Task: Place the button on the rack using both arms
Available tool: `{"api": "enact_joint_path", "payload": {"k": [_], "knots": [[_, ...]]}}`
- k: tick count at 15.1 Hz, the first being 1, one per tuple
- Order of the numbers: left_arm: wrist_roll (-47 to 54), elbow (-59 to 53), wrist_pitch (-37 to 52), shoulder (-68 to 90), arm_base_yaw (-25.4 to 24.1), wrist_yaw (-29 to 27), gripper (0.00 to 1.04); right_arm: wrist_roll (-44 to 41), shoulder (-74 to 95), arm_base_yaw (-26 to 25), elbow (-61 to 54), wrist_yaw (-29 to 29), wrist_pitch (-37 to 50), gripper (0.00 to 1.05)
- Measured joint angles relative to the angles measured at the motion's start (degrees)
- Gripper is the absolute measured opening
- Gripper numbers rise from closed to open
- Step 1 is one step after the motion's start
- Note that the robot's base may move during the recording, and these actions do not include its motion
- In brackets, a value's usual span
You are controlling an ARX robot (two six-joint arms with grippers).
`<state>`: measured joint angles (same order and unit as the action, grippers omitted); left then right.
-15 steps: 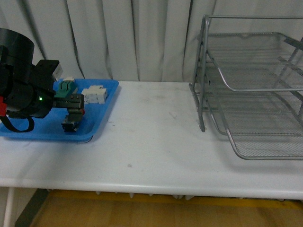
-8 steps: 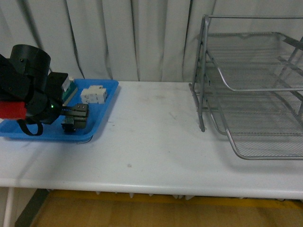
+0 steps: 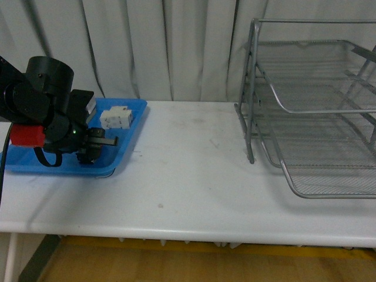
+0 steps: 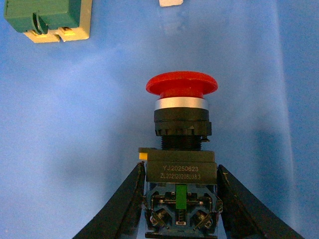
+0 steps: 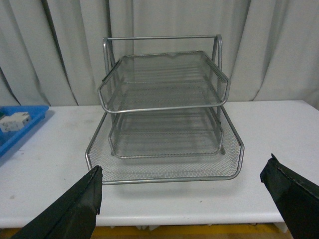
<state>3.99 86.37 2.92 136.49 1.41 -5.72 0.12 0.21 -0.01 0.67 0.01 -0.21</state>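
Note:
The button [image 4: 182,149], with a red mushroom cap and a dark blocky body, lies over the floor of the blue tray [image 4: 75,124]. My left gripper [image 4: 181,172] is shut on its body, one black finger on each side. Whether the button is off the floor I cannot tell. In the front view the left gripper [image 3: 100,143] is low over the tray's front right part. The silver wire-mesh rack [image 3: 305,111] stands at the table's right end. My right gripper [image 5: 183,169] is open and empty, facing the rack [image 5: 164,124] from a little way in front of it.
The blue tray [image 3: 126,147] at the table's left end also holds a white terminal block [image 3: 116,116] and a green-and-cream switch block [image 4: 47,20]. White curtains hang behind the table. The table's front edge is close to the rack's lowest tier.
My left arm has swung to the right over the blue tray, and its gripper has come down lower towards the tray's front right part.

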Motion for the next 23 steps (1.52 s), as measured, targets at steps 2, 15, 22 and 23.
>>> {"api": "enact_joint_path", "payload": {"k": [2, 15, 22, 23], "knots": [[0.0, -0.37, 0.52, -0.04, 0.0, 0.22, 0.37, 0.0, 0.0, 0.0, 0.0, 0.0, 0.0, 0.98], [-2.47, -46.16, 5.55, -54.99, -0.07, 5.95, 0.36, 0.0, 0.0, 0.0, 0.0, 0.0, 0.0, 0.98], [-4.0, -50.14, 4.9, -60.26, -0.74, 6.19, 0.36, 0.0, 0.0, 0.0, 0.0, -0.02, -0.07, 0.98], [-3.98, -50.12, 5.05, -60.26, -0.52, 6.84, 0.36, 0.0, 0.0, 0.0, 0.0, -0.02, -0.02, 0.98]]}}
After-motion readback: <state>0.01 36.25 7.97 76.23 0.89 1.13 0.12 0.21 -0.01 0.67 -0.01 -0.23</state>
